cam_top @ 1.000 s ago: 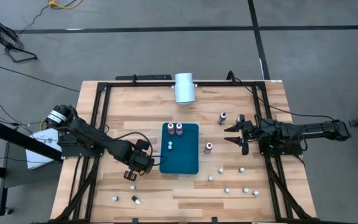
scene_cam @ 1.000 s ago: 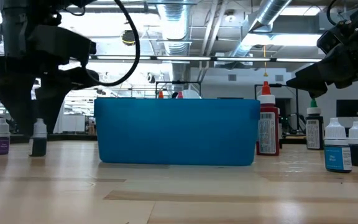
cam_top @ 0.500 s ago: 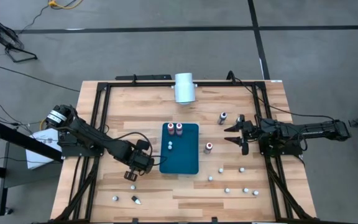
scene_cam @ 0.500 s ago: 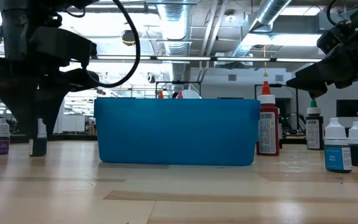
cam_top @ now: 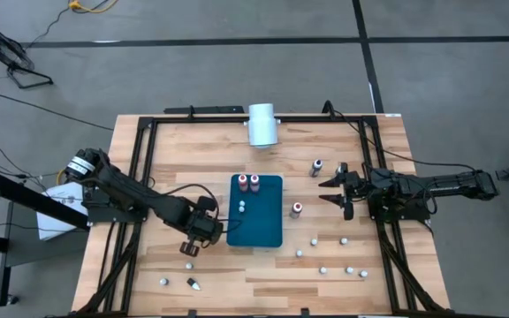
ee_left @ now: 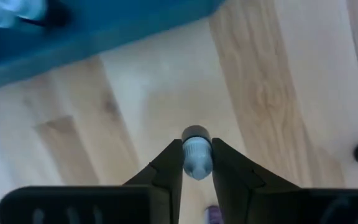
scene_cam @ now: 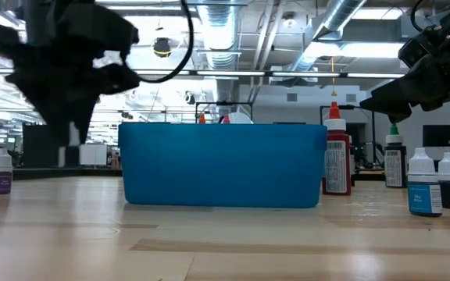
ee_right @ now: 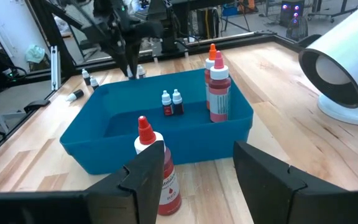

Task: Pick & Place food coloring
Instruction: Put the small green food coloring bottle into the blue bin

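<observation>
The left gripper [ee_left: 197,163] sits just off the left edge of the blue tray [cam_top: 268,231], toward the tray's front corner, and its two fingers [ee_left: 166,167] are pinched tight on a small bottle [ee_left: 196,155] with a dark body and pale cap. The bottle stands between the fingertips, touching both. In the low view the arm is blurred and the bottle seems clear of the table [cam_top: 193,146], though that is hard to be sure of.

The right gripper [cam_top: 330,192] waits near the table's right edge with its fingers spread and nothing between them. A red bottle [cam_top: 297,209] stands just off the tray's right edge, near those fingertips, and a dark bottle [cam_top: 316,167] stands farther back.

Inside the tray, two red bottles [cam_top: 249,182] stand at the back wall and two tiny ones [cam_top: 241,208] near the middle. More small bottles [cam_top: 343,265] are scattered toward the front right corner of the table, and three others [cam_top: 177,283] are near the front left. A white cylinder [cam_top: 262,124] rests at the back edge.
</observation>
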Available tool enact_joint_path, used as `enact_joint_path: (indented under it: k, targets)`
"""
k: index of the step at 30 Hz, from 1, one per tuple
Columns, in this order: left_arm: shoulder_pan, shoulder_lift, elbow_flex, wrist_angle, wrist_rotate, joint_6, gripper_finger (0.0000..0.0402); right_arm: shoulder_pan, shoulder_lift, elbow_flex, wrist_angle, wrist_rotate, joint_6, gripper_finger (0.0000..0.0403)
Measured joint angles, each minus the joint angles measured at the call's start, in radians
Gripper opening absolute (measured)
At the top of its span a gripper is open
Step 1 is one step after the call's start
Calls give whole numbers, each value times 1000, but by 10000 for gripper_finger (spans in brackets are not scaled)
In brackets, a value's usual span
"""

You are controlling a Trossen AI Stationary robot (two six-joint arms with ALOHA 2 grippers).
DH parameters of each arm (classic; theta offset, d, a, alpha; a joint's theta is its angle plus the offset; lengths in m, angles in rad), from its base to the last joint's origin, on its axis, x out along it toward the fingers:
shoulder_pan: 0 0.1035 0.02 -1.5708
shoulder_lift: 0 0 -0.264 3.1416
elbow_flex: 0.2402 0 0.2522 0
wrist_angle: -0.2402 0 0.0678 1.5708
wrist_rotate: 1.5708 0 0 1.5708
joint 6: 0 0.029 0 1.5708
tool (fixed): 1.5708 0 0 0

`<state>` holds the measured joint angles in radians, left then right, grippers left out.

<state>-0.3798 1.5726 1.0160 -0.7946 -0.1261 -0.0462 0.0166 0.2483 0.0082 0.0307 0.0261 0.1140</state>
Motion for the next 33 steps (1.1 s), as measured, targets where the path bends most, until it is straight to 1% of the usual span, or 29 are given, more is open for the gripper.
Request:
enact_joint_path:
  k: [4,9,17,24,33]
  targets:
    - [14,0,68,-68,-14,34,57,0,0,0,0,0,0,184]
    - [33,0,150,-134,-25,84,62,0,0,0,0,0,0,184]
    - [73,0,251,-192,-91,182,62,0,0,0,0,0,0,184]
    - [126,0,267,-167,-97,257,62,0,0,0,0,0,0,184]
    - [170,80,272,-60,-82,352,63,0,0,0,4,0,0,184]
